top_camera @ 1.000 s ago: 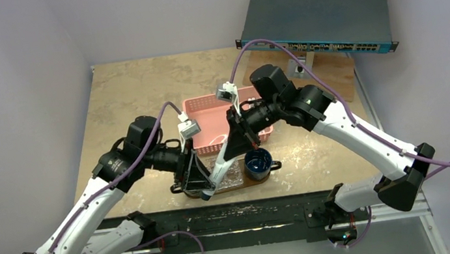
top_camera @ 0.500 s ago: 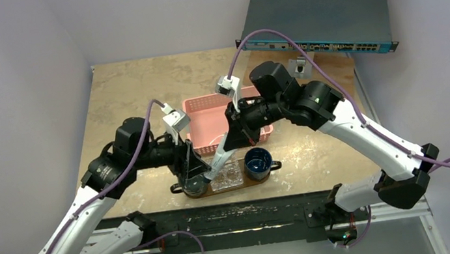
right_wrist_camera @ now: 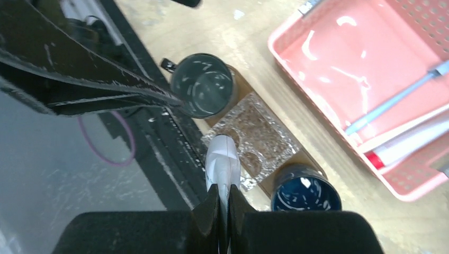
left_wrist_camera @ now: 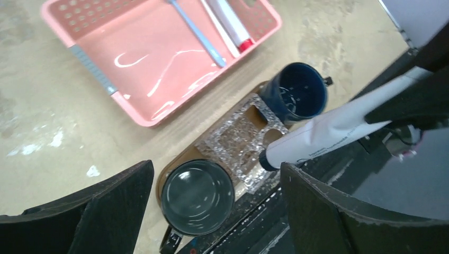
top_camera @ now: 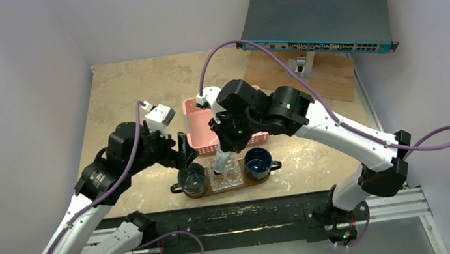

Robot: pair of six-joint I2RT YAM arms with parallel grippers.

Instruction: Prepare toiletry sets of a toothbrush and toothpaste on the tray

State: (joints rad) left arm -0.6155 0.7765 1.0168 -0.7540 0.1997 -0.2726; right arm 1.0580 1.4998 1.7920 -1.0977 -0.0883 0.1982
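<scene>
My right gripper (right_wrist_camera: pixel 222 198) is shut on the flat end of the grey-white toothpaste (right_wrist_camera: pixel 222 161). The tube hangs cap-down over the glittery holder (right_wrist_camera: pixel 254 135) in the middle of the brown tray (right_wrist_camera: pixel 306 159). In the top view the right gripper (top_camera: pixel 221 155) is high above the tray (top_camera: pixel 218 192). My left gripper (left_wrist_camera: pixel 212 217) is open and empty above the dark cup (left_wrist_camera: pixel 197 197) at the tray's left end; the toothpaste (left_wrist_camera: pixel 339 127) shows to its right. A blue-grey toothbrush (left_wrist_camera: pixel 198 34) lies in the pink basket (left_wrist_camera: pixel 159 69).
A blue cup (left_wrist_camera: pixel 294 94) stands at the tray's right end. A white tube with a red cap (left_wrist_camera: pixel 230 24) lies beside the toothbrush in the basket. A network switch (top_camera: pixel 313 17) sits on a wooden block at the back right. The table's near edge is right in front of the tray.
My left gripper has moved toward the basket and slightly left. My right wrist has turned, bringing the toothpaste nearly upright over the tray's middle.
</scene>
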